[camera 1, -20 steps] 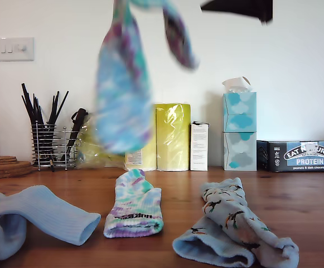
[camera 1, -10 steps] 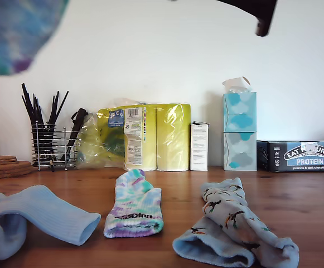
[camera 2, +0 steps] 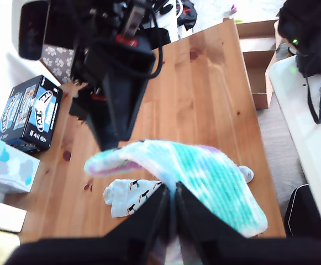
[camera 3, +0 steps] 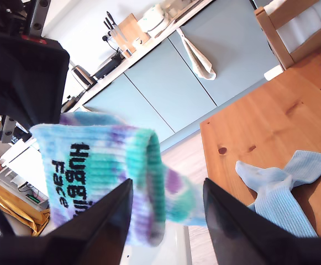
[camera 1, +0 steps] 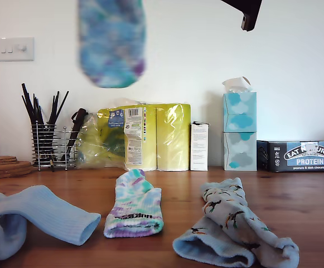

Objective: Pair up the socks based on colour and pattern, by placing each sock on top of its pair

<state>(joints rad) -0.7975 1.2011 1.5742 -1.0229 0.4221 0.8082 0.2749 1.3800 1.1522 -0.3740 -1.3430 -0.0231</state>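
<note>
Down on the counter [camera 1: 295, 195], nearest the exterior view's left, lies the plain blue pair [camera 1: 33, 220]; at centre a tie-dye sock [camera 1: 135, 205] lies flat; to the right, the bird-print socks [camera 1: 234, 231] are heaped together. High above, the second tie-dye sock [camera 1: 112, 42] hangs blurred, my first hand [camera 2: 171, 207] pinched tight on it. My second hand [camera 3: 166, 221] spreads open beside its lettered cuff.
</note>
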